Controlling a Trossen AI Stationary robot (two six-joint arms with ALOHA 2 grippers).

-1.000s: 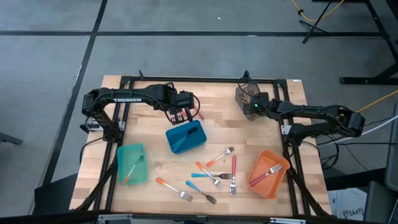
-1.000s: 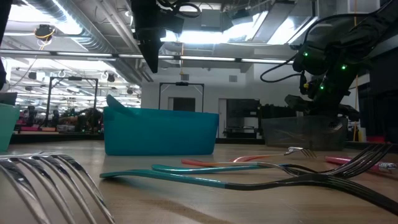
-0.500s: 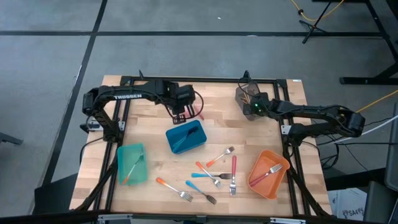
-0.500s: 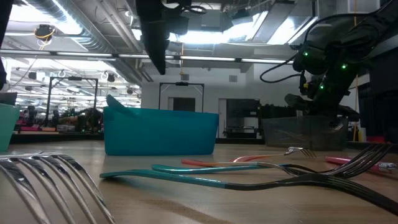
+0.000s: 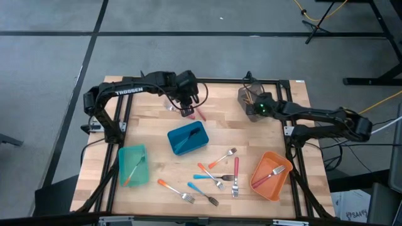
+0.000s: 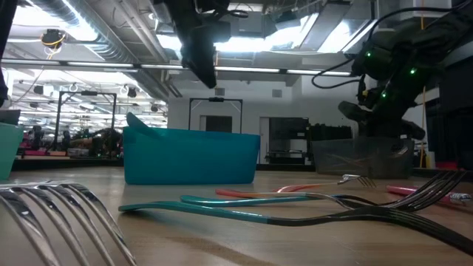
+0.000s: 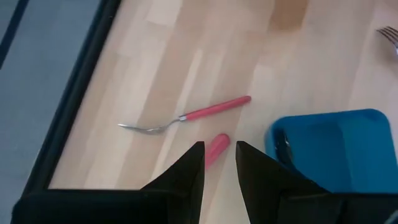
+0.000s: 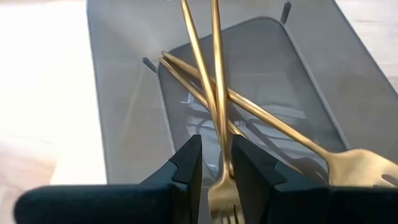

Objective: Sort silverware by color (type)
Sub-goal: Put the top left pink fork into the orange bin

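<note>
My left gripper (image 5: 188, 113) hovers past the far side of the blue bin (image 5: 171, 135) and is part open above a red-handled utensil (image 7: 216, 148). Another red-handled fork (image 7: 186, 115) lies flat on the wood just beyond it (image 5: 201, 115). My right gripper (image 8: 216, 168) hangs over the grey bin (image 5: 245, 94) at the far right and is part open over a gold fork (image 8: 215, 74). Two more gold utensils (image 8: 261, 124) lie crossed inside that bin. Several orange, red and blue-handled forks (image 5: 220, 172) lie loose near the table's near edge. My left gripper holds nothing; the red-handled utensil lies below its two fingers. Only a short pink end (image 7: 217, 144) shows past the fingertips; the fingers hide the rest. It lies on the table. My right gripper hovers over the gold fork near its head (image 8: 222, 186), the tines showing between the fingers. The handle (image 8: 214, 37) reaches away from the fingers over the grey bin. I cannot tell whether it touches the bin's floor.
A teal bin (image 5: 122, 157) with one orange-handled utensil sits near left. The orange bin (image 5: 276, 188), near right, holds a red-handled fork. The blue bin holds a blue-handled utensil. Black frame rails run along the table's edges. Bare wood shows between the far rail and the blue bin.
My left gripper has swung from above the blue bin's far edge toward the table's far edge and a little right, turning as it went. My right arm's wrist has lifted slightly above the grey bin. Nothing lying on the table has moved.
</note>
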